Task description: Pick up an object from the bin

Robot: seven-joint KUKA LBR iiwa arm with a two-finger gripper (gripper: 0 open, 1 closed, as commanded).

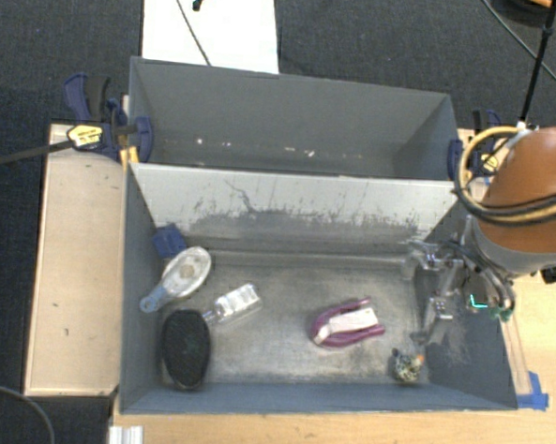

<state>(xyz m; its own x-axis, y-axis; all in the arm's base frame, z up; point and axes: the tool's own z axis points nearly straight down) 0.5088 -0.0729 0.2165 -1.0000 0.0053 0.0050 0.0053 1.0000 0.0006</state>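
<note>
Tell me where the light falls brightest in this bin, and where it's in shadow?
Camera view: the bin's sloped back wall catches the brightest light; the right wall beside the gripper lies in shadow; the floor is evenly, dully lit.

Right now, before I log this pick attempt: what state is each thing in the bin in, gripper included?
gripper: low at the bin's right end, close to the small dark thing.
small dark thing: on the floor, front right.
purple and white thing: lying mid-floor, apart from the others.
clear plastic piece: lying left of middle.
black oval thing: lying front left.
white and blue thing: lying by the left wall.
</note>
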